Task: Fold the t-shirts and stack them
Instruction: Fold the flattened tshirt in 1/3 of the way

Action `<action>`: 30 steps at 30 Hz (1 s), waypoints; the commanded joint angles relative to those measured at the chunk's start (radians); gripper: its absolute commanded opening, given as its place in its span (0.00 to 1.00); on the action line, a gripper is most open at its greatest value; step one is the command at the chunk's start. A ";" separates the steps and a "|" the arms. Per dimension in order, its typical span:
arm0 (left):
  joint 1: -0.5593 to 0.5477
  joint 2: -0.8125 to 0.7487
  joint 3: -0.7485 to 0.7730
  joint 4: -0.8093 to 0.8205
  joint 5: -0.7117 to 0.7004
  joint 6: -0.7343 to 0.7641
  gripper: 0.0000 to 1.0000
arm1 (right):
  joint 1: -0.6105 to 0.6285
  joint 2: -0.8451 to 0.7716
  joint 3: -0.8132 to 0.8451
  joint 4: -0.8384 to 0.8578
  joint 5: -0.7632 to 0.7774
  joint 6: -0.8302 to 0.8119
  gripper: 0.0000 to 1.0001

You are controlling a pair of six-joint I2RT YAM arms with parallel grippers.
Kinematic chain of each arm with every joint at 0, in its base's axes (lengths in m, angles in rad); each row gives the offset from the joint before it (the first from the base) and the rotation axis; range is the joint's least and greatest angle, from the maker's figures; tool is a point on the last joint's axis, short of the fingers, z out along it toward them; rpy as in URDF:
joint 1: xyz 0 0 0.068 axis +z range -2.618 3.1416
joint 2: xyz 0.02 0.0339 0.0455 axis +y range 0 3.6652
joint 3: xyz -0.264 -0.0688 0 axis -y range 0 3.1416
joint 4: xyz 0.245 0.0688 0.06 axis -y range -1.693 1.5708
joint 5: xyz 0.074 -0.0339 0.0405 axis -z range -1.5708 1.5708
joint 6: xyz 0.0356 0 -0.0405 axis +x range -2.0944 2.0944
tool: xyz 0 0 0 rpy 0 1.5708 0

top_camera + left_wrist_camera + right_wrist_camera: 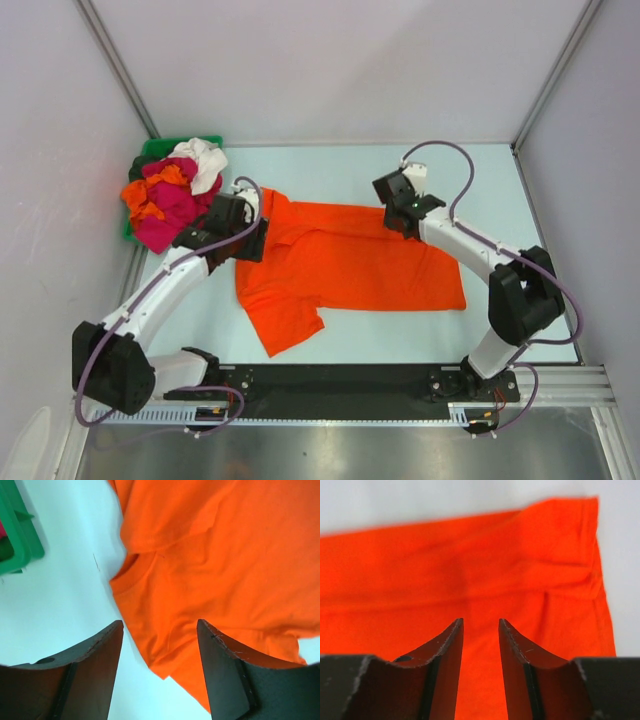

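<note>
Status: orange t-shirt (350, 260) lies spread flat on the table (350, 165), roughly mid-table between the two arms. Plain bright orange, no print. It has a few soft wrinkles near the collar (125, 577), and the right wrist view shows shallow folds.

Long axis runs left-right across the table. The collar end points left, toward the green bin (150, 150), and the straight hem is at the right end. One sleeve (285, 325) sticks out toward the near edge at lower left.

Left gripper (245, 225) is over the collar end with jaws wide apart and nothing between them. The cloth edge shows below the gap.

Right gripper (405, 205) is at the far edge of the shirt body. Its jaws are parted by a narrow gap, with no cloth pinched and orange fabric visible beneath.

Pile of t-shirts (175, 195) in magenta, orange and white is heaped in the bin at far left, apart from the spread one.
</note>
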 commanded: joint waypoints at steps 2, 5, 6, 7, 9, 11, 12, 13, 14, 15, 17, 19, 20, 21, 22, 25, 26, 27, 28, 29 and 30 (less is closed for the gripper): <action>-0.009 -0.127 -0.027 0.013 0.020 0.013 0.68 | 0.166 -0.114 -0.121 -0.019 0.121 0.124 0.40; -0.010 -0.144 -0.033 0.005 0.012 -0.013 0.69 | 0.277 -0.129 -0.134 -0.041 0.168 0.215 0.40; -0.010 -0.165 -0.048 0.010 0.012 -0.018 0.71 | 0.348 -0.120 -0.125 -0.059 0.196 0.236 0.40; -0.010 -0.174 -0.057 0.014 0.009 -0.019 0.74 | 0.377 -0.114 -0.119 -0.068 0.225 0.249 0.41; -0.010 -0.197 -0.077 0.028 0.001 -0.016 0.82 | 0.429 -0.091 -0.082 -0.108 0.293 0.307 0.41; -0.010 -0.231 -0.086 0.053 -0.011 -0.018 0.89 | 0.482 -0.056 -0.060 -0.105 0.313 0.329 0.42; -0.010 -0.239 -0.083 0.065 -0.013 -0.016 0.91 | 0.499 -0.044 -0.027 -0.111 0.331 0.342 0.42; -0.009 -0.251 -0.076 0.097 -0.016 -0.016 0.94 | 0.534 -0.018 -0.004 -0.110 0.380 0.348 0.42; -0.010 -0.252 -0.065 0.114 -0.023 -0.015 1.00 | 0.545 -0.007 0.018 -0.107 0.408 0.349 0.43; -0.010 -0.251 -0.039 0.132 -0.032 -0.010 1.00 | 0.555 0.005 0.041 -0.094 0.434 0.338 0.44; -0.010 -0.222 -0.010 0.165 -0.061 0.011 1.00 | 0.555 0.038 0.122 -0.091 0.472 0.318 0.47; -0.010 -0.194 0.044 0.151 -0.089 0.025 1.00 | 0.552 0.058 0.201 -0.091 0.504 0.273 0.49; -0.010 -0.170 0.050 0.148 -0.103 0.033 1.00 | 0.552 0.071 0.223 -0.091 0.514 0.252 0.49; -0.010 -0.162 0.041 0.148 -0.147 0.037 1.00 | 0.552 0.075 0.239 -0.090 0.520 0.222 0.49; -0.004 -0.154 0.027 0.160 -0.178 0.041 1.00 | 0.550 0.073 0.259 -0.102 0.546 0.220 0.50; 0.071 -0.192 -0.068 0.244 -0.169 0.048 1.00 | 0.535 0.017 0.231 -0.146 0.583 0.212 0.52; 0.097 -0.244 -0.151 0.288 -0.151 0.077 1.00 | 0.507 -0.040 0.183 -0.157 0.586 0.212 0.52; 0.122 -0.269 -0.196 0.344 -0.125 0.088 1.00 | 0.486 -0.074 0.149 -0.157 0.586 0.207 0.53; 0.164 -0.291 -0.241 0.461 -0.087 0.099 1.00 | 0.464 -0.105 0.118 -0.156 0.577 0.186 0.53; 0.183 -0.314 -0.320 0.521 -0.063 0.119 1.00 | 0.438 -0.146 0.058 -0.150 0.577 0.168 0.53; 0.197 -0.340 -0.354 0.577 -0.043 0.134 1.00 | 0.396 -0.215 0.033 -0.146 0.584 0.148 0.54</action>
